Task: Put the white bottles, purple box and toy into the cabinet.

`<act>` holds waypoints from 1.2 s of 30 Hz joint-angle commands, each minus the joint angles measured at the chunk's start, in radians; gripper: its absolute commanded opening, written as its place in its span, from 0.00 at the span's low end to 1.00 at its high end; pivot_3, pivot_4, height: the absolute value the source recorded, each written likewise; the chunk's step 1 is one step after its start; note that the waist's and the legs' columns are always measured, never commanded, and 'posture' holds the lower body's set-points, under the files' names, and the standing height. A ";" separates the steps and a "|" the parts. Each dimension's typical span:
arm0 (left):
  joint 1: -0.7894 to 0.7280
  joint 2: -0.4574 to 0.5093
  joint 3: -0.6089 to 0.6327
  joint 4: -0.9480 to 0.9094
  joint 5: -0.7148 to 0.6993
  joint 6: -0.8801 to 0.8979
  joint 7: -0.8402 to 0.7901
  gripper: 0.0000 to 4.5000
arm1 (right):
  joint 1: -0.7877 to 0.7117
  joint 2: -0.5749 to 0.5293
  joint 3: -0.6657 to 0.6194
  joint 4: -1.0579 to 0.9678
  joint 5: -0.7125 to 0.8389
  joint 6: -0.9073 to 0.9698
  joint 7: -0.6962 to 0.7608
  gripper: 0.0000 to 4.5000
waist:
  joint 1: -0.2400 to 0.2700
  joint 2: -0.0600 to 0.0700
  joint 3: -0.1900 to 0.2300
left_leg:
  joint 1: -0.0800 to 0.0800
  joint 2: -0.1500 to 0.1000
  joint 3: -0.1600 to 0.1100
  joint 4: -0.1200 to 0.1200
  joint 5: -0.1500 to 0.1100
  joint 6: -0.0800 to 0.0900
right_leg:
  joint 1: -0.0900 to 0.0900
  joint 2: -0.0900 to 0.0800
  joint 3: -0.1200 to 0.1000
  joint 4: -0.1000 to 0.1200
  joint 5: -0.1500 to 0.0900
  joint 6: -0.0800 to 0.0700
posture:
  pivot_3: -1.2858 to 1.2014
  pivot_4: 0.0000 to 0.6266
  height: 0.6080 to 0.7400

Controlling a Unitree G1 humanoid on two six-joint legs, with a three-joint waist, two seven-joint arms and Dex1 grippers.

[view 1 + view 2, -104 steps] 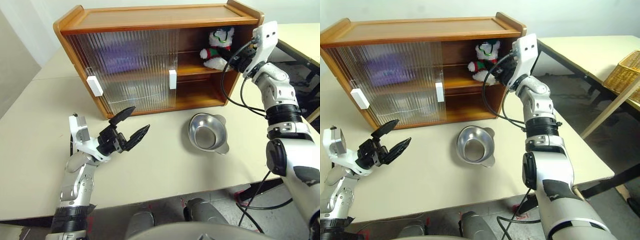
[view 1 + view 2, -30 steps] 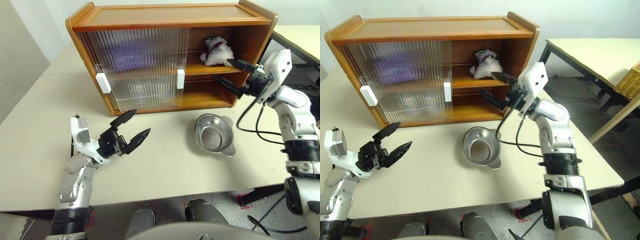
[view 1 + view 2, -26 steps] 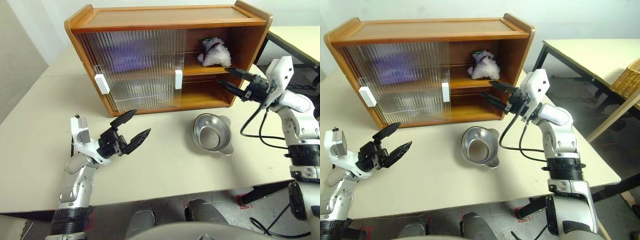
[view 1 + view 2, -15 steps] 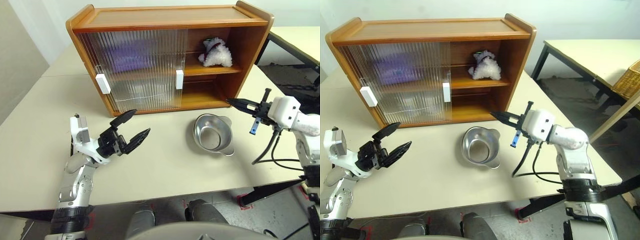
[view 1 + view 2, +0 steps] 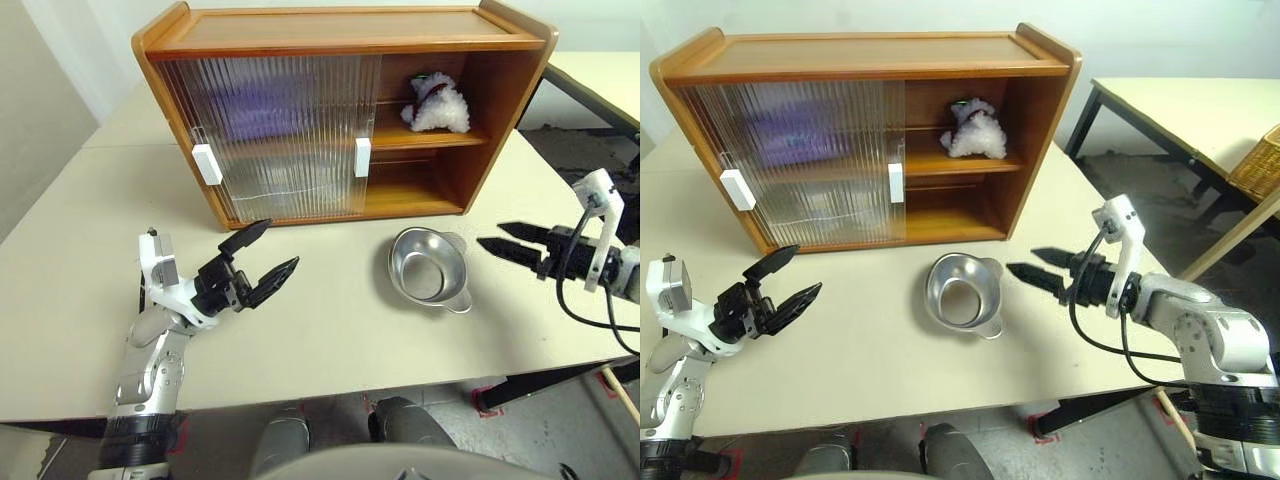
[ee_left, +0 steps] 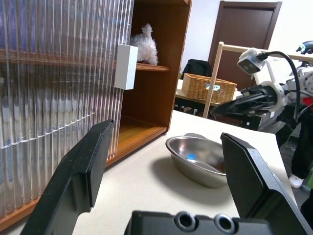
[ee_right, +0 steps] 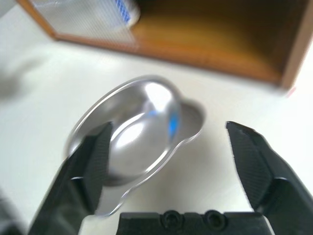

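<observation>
A: Where does the toy (image 5: 436, 103) sit?

B: On the upper shelf in the open right bay of the cabinet (image 5: 340, 35), right of centre in the scene, lying on its side. A purple blur behind the ribbed left door (image 5: 270, 135) is probably the purple box; the white bottles cannot be made out for certain through that door.

A: And the grippers?

B: The right gripper (image 5: 515, 243) hangs over the tabletop (image 5: 330, 320) to the right of the steel bowl (image 5: 428, 268), its two black fingers spread and holding nothing, pointing left toward the bowl. The left gripper (image 5: 262, 259) hovers near the left front of the table, fingers also apart and empty, aimed toward the closed doors.

A: So what relation does the coming move turn on?

B: The open bay lies far and to the left of the right gripper, with the bowl between them at table level. The right arm is plainly the nearer one to that opening, though not to the door's white handle (image 5: 362, 157) at its edge. The left gripper faces the ribbed panel, closer to the other handle (image 5: 207, 164).

A: Anything left loose on the table?

B: Apart from the bowl, nothing of the task's things shows there, so the placing looks largely done, possibly leaving only a door to slide.
</observation>
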 commanded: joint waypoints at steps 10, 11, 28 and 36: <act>0.002 0.006 -0.011 0.001 0.011 0.004 0.004 1.00 | -0.079 0.184 -0.140 0.097 0.041 0.199 -0.258 0.99 | -0.005 -0.001 0.001 | 0.000 0.000 0.000 -0.001 -0.004 0.005 | -0.001 0.000 0.001 0.001 -0.003 0.001 | 0.46 0.07 1.00; 0.001 0.006 -0.011 0.001 0.011 0.005 0.004 1.00 | -0.088 0.195 -0.134 0.108 0.035 0.197 -0.263 0.99 | -0.006 -0.001 0.001 | 0.000 0.000 0.000 -0.001 -0.004 0.005 | -0.001 0.000 0.001 0.001 -0.003 0.001 | 0.46 0.07 1.00; -0.002 0.009 -0.008 -0.001 0.016 -0.003 0.006 1.00 | -0.180 0.284 -0.017 0.273 -0.078 0.112 -0.195 0.99 | -0.004 0.000 0.001 | 0.001 0.000 0.000 0.000 -0.004 0.006 | 0.001 0.001 0.001 0.001 -0.003 0.004 | 0.47 0.05 1.00; -0.012 0.016 0.004 0.016 0.020 -0.014 0.004 1.00 | -0.208 0.282 0.031 0.306 -0.100 0.126 -0.140 0.89 | 0.003 0.001 0.000 | 0.002 0.000 -0.001 0.000 -0.004 0.006 | 0.002 0.001 0.001 0.001 -0.002 0.004 | 0.47 0.04 1.00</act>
